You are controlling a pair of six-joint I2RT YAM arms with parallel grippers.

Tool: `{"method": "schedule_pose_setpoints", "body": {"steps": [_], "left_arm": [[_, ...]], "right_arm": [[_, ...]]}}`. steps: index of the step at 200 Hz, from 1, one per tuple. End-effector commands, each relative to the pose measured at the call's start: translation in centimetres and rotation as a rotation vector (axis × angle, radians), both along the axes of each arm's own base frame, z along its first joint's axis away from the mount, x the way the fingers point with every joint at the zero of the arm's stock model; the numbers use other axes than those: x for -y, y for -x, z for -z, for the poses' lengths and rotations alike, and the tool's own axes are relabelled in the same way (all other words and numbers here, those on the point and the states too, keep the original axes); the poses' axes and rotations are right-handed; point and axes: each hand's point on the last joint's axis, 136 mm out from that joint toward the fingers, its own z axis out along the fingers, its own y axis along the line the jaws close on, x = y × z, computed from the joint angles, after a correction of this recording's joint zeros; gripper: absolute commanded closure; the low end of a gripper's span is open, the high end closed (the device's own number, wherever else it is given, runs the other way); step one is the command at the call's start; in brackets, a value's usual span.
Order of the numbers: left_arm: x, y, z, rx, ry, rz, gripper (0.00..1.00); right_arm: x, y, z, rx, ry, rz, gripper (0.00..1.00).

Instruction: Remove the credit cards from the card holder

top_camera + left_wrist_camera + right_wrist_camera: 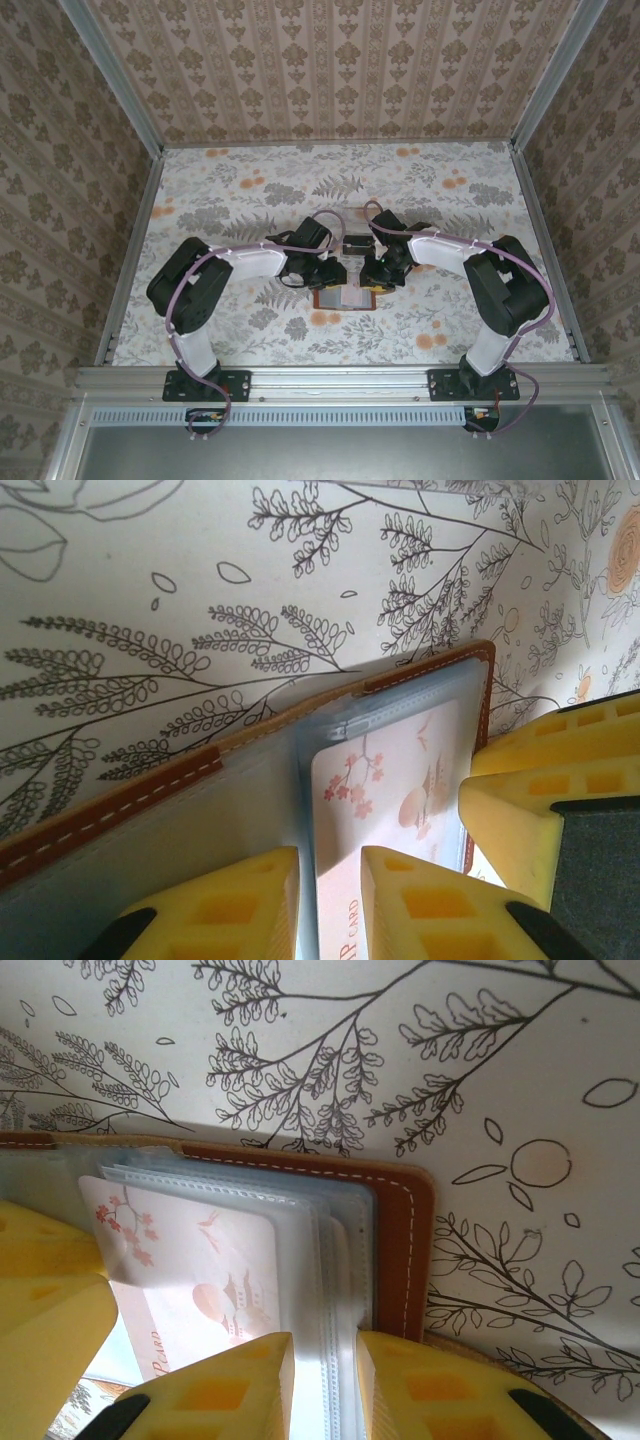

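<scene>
Brown leather card holder (345, 298) lies open at table centre, btw both arms. Left gripper (330, 870) straddles edge of pink blossom-print credit card (385, 790), prob to pull it. Right gripper (325, 1350) straddles clear plastic sleeves (325, 1230), prob bracing. Both gaps narrow; can't tell if pinching.

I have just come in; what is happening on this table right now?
Both arms are working on the open brown card holder at the middle of the table. The left gripper straddles the edge of a pink flowered card that sits in a clear sleeve. The right gripper straddles the sleeve edges near the holder's stitched border. Both pairs of fingers stand slightly apart. The card is not yet out.
</scene>
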Motion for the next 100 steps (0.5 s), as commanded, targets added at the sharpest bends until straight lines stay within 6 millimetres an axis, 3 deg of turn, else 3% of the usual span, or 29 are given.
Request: {"method": "schedule_pose_setpoints", "body": {"steps": [1,46,100], "left_arm": [[-0.02,0.36,0.82,-0.032,0.008,-0.002,0.77],[0.53,0.4,0.97,-0.043,0.043,-0.006,0.8],[-0.29,0.47,1.06,-0.041,0.013,-0.014,0.88]], "right_arm": [[0.87,0.54,0.45,-0.023,0.056,-0.002,0.75],[0.91,0.69,0.59,-0.026,0.055,-0.001,0.75],[0.92,0.7,0.62,-0.025,0.057,-0.003,0.75]]}}
